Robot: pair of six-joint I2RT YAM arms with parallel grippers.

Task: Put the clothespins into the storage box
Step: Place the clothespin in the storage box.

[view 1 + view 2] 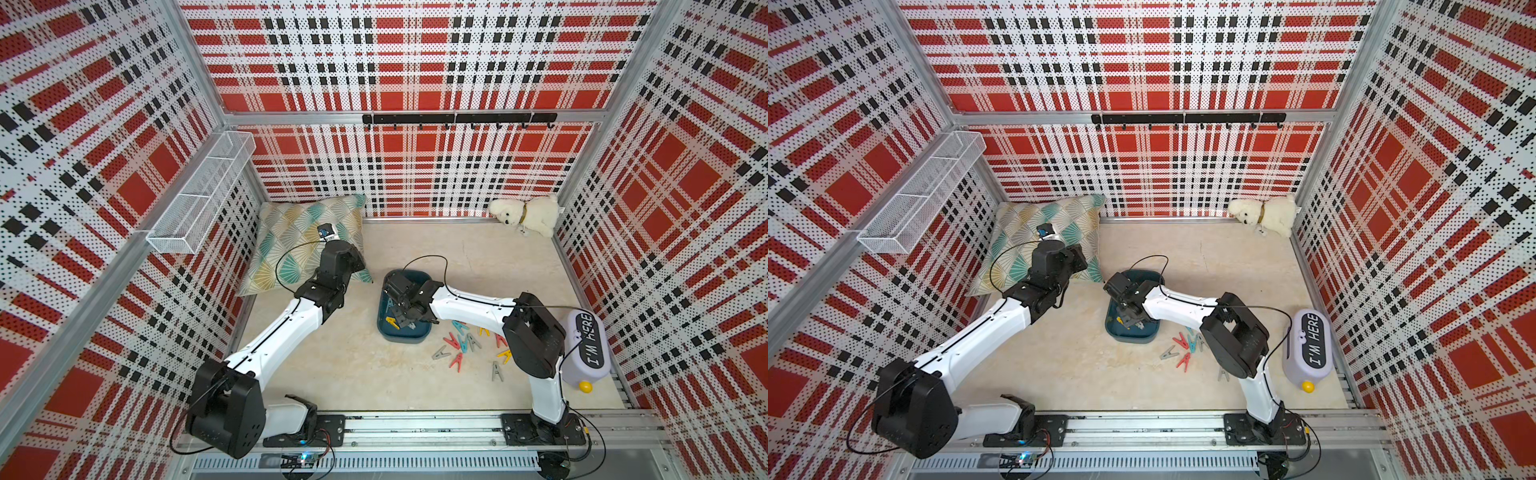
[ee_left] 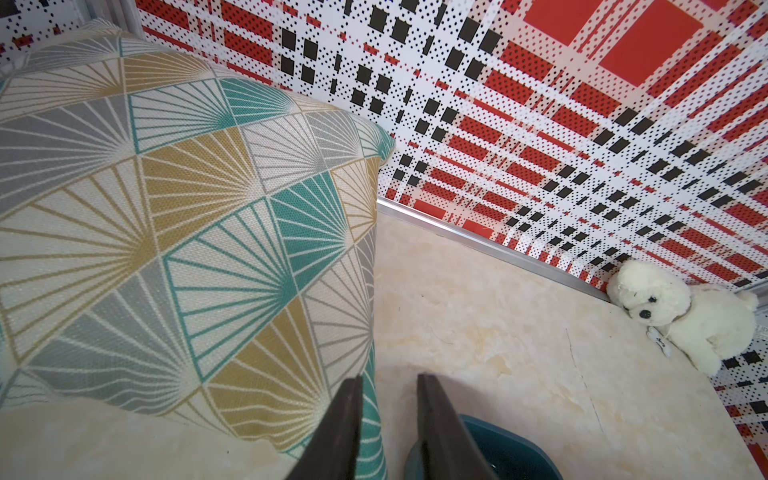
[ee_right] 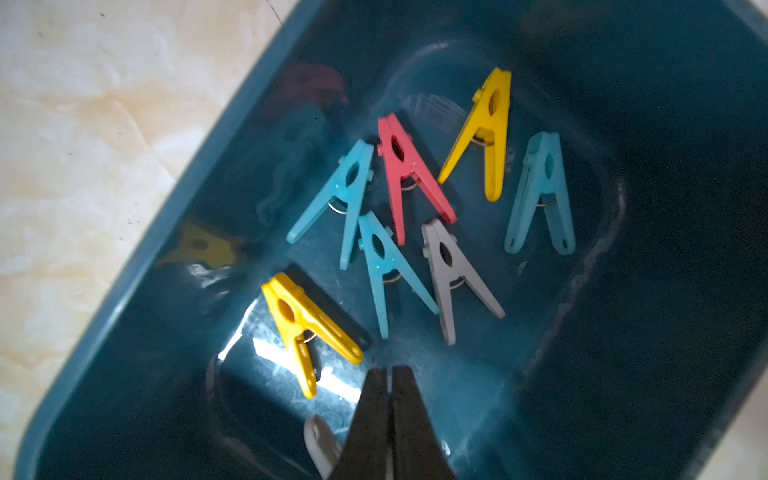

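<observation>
Clothespins (image 3: 411, 174) lie flat on the floor of the storage box (image 3: 124, 332). The right wrist view shows two yellow, three light blue, one red and one grey. They lie close together, and several touch or overlap. A pale one shows only partly, beside the black fingers. The right gripper (image 3: 390, 370) hangs over the box's inside and points down at its floor, its jaws pressed together. I cannot tell whether the tips touch the floor.

In both top views the storage box (image 1: 401, 337) (image 1: 1128, 337) sits on the tabletop (image 1: 353, 374) near the middle, between the two arms. More clothespins (image 1: 457, 345) in red, light blue, grey and yellow are scattered on the tabletop just beside the box's near right corner. Some are partly hidden under the right forearm.

The left gripper (image 2: 388, 378) hangs over the near edge of the patterned pillow (image 2: 166, 228), its jaws apart with pillow and tabletop showing between them. A corner of the box shows just beside one finger.

The pillow leans in the back left corner. A white plush dog (image 1: 525, 214) lies against the back wall at the right. A lavender container (image 1: 586, 349) lettered "I'M HERE" lies by the right wall. A white wire basket (image 1: 203, 195) hangs on the left wall and a black hook rail (image 1: 457, 118) on the back wall.
</observation>
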